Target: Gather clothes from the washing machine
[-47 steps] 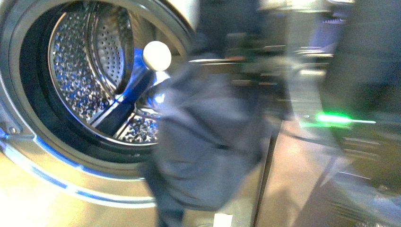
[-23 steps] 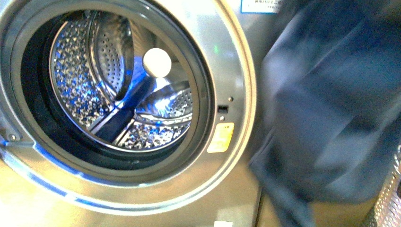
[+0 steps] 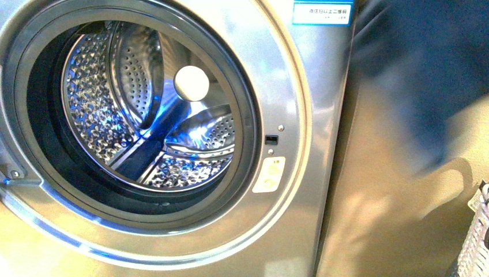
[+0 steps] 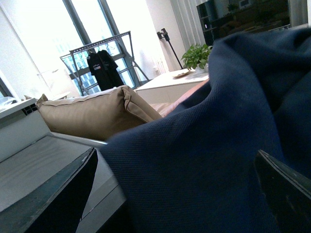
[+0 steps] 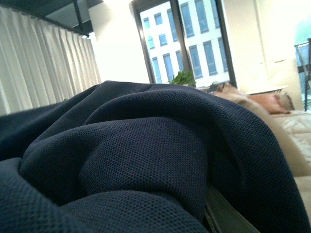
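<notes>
The washing machine (image 3: 300, 190) fills the front view, its round porthole uncovered and the perforated steel drum (image 3: 115, 104) showing no fabric inside. The clothes (image 3: 421, 75) are a blurred dark blue mass off the machine's upper right corner. In the right wrist view the navy ribbed clothes (image 5: 136, 155) cover about the lower half, and my right gripper (image 5: 199, 208) is shut on them, mostly buried under folds. In the left wrist view the clothes (image 4: 204, 160) hang across my left gripper (image 4: 175, 194), which is open, its dark fingertips (image 4: 53, 199) wide apart.
A grey-white woven basket (image 3: 476, 236) shows at the lower right edge of the front view. A yellow sticker (image 3: 269, 175) sits by the door latch. A beige cushion (image 4: 92, 114), a drying rack (image 4: 102, 63) and a potted plant (image 4: 197, 56) lie behind.
The clothes have swung from in front of the porthole to the right and upward, clear of the machine's front. The whole door ring now shows.
</notes>
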Tool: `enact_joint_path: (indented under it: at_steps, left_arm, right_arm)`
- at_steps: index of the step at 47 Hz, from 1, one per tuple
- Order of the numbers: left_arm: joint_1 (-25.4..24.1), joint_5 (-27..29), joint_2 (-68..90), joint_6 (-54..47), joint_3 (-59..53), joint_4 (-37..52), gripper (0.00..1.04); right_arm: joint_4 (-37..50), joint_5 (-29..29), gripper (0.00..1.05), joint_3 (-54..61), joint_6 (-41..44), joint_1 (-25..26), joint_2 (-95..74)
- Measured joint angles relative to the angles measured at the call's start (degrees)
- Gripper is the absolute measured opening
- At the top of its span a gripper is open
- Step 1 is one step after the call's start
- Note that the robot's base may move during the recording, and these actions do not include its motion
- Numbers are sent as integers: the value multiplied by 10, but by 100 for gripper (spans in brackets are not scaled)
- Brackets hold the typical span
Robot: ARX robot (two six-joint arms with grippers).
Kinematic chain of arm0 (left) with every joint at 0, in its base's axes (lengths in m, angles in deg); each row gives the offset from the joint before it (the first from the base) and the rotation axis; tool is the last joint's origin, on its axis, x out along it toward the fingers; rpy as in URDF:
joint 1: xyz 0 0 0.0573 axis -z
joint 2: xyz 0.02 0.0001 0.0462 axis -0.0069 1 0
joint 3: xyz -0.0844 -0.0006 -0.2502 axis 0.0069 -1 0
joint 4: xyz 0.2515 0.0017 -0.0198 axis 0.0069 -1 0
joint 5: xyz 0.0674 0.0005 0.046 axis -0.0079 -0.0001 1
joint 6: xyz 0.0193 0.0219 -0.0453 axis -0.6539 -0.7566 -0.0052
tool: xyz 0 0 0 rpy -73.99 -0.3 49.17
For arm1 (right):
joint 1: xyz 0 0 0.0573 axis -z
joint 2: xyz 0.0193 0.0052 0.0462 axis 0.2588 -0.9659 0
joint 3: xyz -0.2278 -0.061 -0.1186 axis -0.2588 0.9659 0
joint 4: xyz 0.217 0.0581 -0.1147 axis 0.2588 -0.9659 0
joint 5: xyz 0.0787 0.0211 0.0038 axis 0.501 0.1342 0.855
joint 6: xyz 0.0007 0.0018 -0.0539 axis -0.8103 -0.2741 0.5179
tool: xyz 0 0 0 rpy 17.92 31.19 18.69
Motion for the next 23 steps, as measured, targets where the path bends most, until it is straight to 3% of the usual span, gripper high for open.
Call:
enact_joint_path:
  at_steps: [11,23]
  left_arm:
    - [0,0,0,0,0,0,98]
    - [0,0,0,0,0,0,98]
  right_arm:
    - [1,67,6,-63,-91,176,-9]
    - [-12,157,6,12,-93,263,-6]
